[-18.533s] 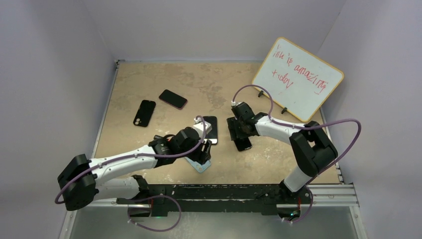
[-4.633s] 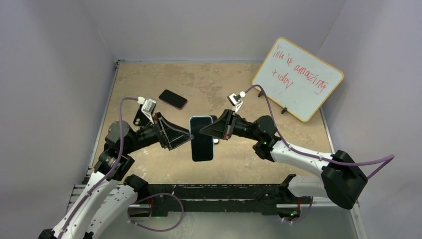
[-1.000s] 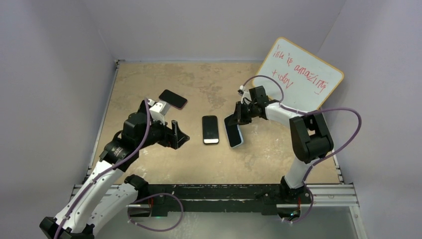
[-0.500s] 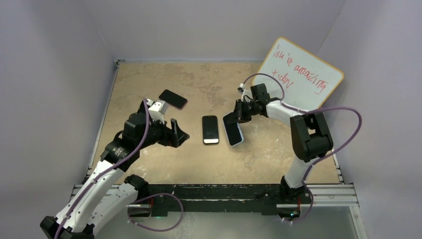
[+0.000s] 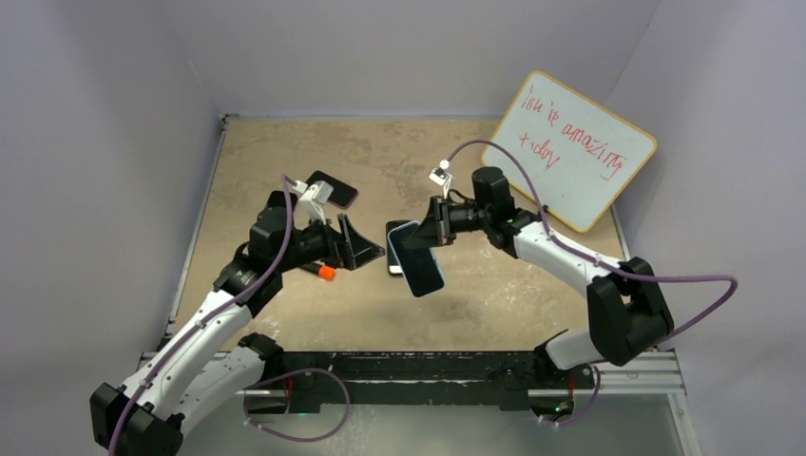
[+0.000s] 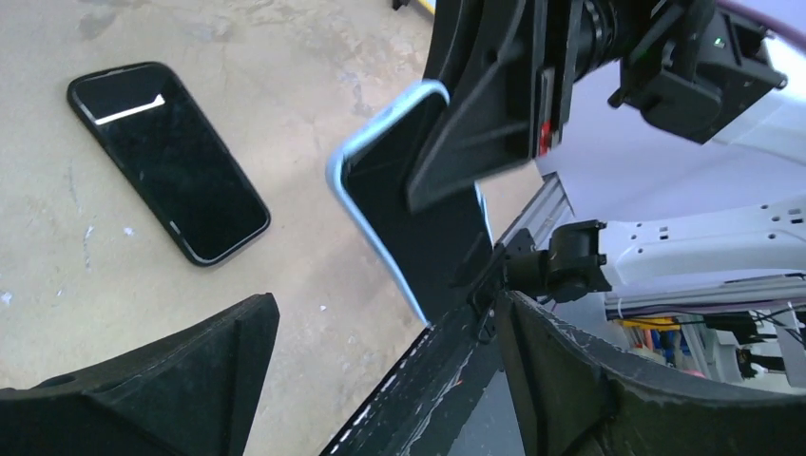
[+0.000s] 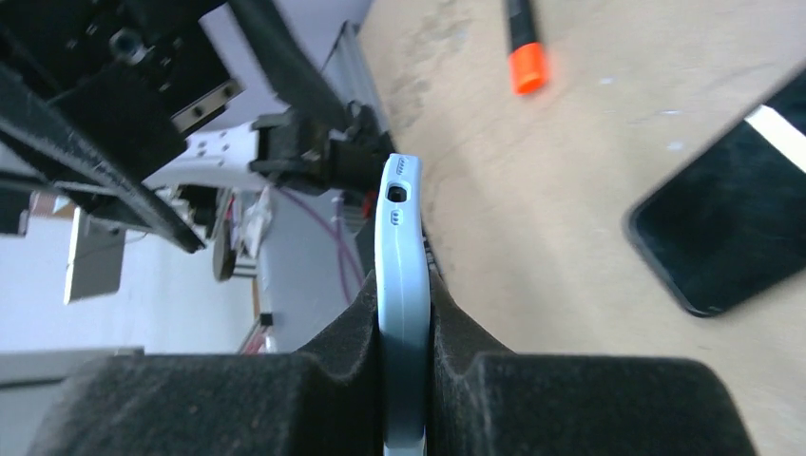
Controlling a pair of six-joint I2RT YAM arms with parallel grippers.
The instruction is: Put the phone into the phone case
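Lifting is in hand: the phone case (image 5: 423,266) is gripped by its edges in the clenched right jaws, off the surface (image 5: 314,152). Another phone (image 6: 166,157) is seen flat just below them. The left jaws are spread, empty; the phone is already in its case.

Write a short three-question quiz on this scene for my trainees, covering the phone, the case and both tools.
1. Fill the blank: the phone sits in the ____.
2. The right tool is: A) open and empty; B) shut on the light-blue phone case; C) resting on the phone.
3. True or false: the left tool grips the phone.
Key: 1 case; 2 B; 3 false, it stands open and empty.
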